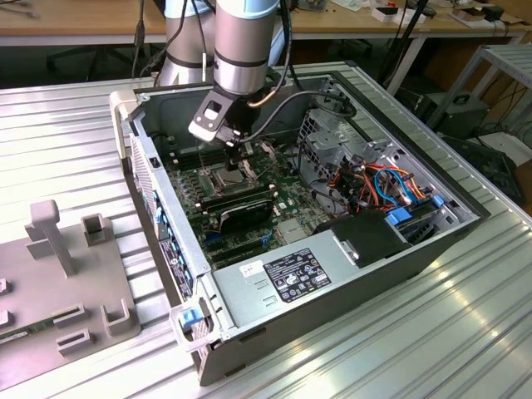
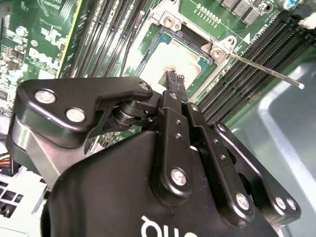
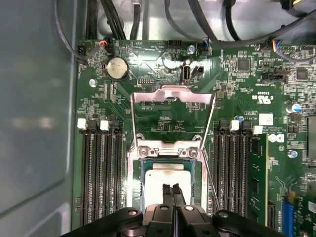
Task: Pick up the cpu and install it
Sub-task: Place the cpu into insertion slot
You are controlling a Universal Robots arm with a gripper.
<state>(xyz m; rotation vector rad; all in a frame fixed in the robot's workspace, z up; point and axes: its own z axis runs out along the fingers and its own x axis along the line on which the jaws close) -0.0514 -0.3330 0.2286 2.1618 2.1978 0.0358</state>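
Black jointed gripper (image 2: 173,79) nearest lens; fingers (image 3: 168,195) pinched together, nothing between, tips at or just above silvery-tan square cpu (image 3: 158,180), contact unclear. Cpu lies flat inside metal-framed socket (image 3: 168,148), directly under tips. Thin steel lever rod (image 2: 266,71) sticks out beside socket. Beyond, silver hinged load plate (image 3: 170,94) stands open. Risk, my guess: pressing down skewed could tilt chip, bend socket pins. Exterior view: long black memory sticks (image 1: 237,204) at 6 o'clock from me.

In the first wrist view, the gripper (image 3: 171,189) covers one edge of the cpu (image 3: 157,181); contact between them cannot be determined. In the exterior view, the grey fixture (image 1: 62,283) is cut off at the exterior view's left edge.
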